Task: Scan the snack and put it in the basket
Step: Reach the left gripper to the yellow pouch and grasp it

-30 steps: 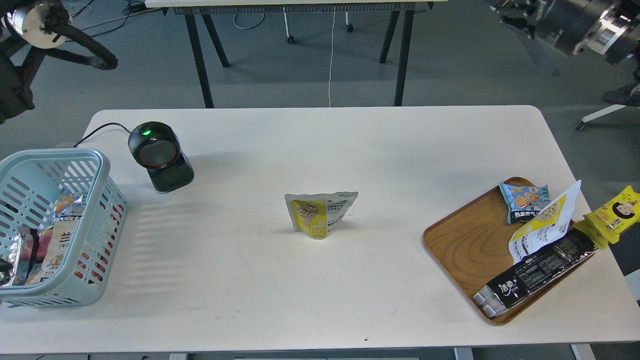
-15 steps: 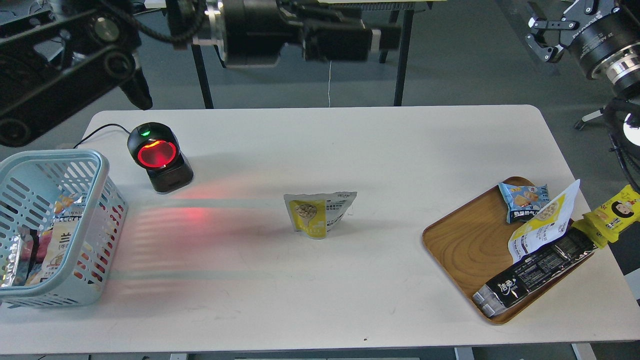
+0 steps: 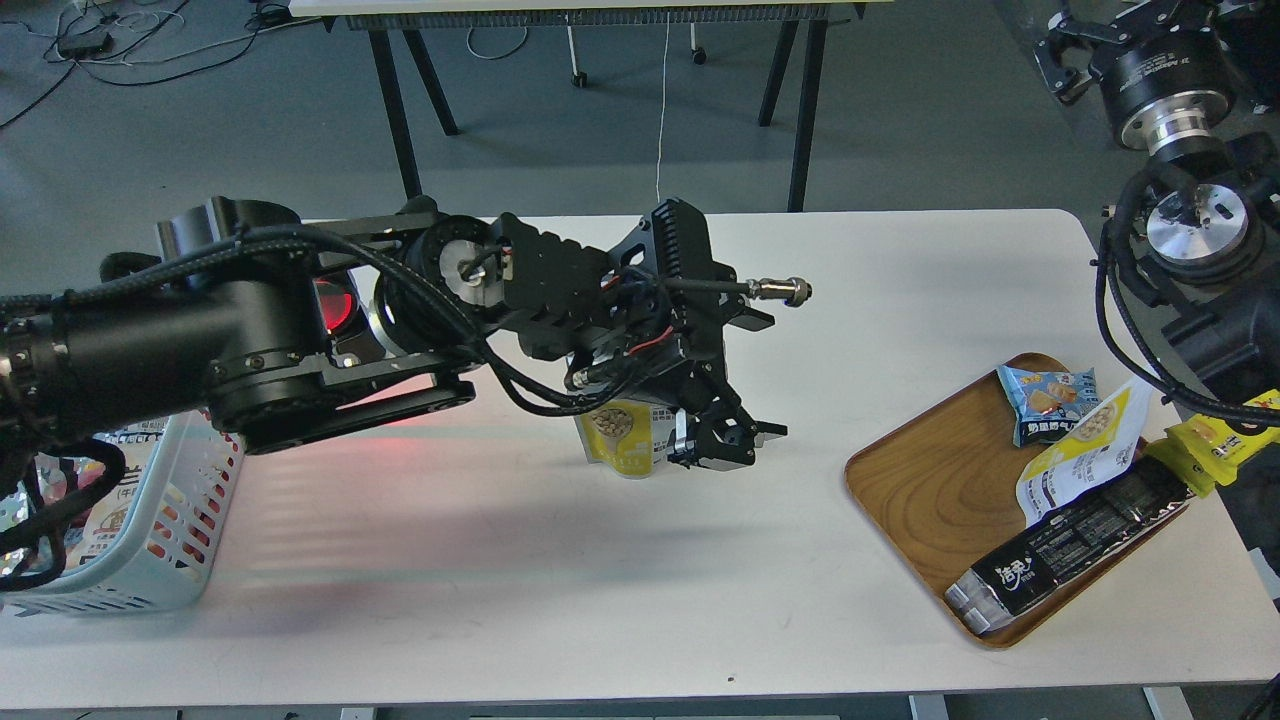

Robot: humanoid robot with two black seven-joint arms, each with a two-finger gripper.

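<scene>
The snack (image 3: 618, 437), a small stand-up pouch with a yellow front, stands at the middle of the white table (image 3: 560, 600). My left arm reaches across from the left. Its gripper (image 3: 728, 440) is low over the pouch's right side with its fingers apart, and it hides the pouch's top and right part. I cannot tell whether a finger touches the pouch. The light blue basket (image 3: 150, 560) stands at the left edge, mostly behind my left arm, with packets inside. My right gripper (image 3: 1062, 48) is raised at the top right, far from the table, too dark to read.
The barcode scanner (image 3: 335, 300) glows red behind my left arm. A brown wooden tray (image 3: 930, 490) at the right holds a small blue packet (image 3: 1045, 400), a larger yellow-and-white pouch (image 3: 1085, 450) and a black packet (image 3: 1070, 545). A yellow packet (image 3: 1215, 440) lies beside it.
My left arm has swung down from above the table's far edge to the snack. The right arm has swung well further into view at the right. The snack has not moved.
</scene>
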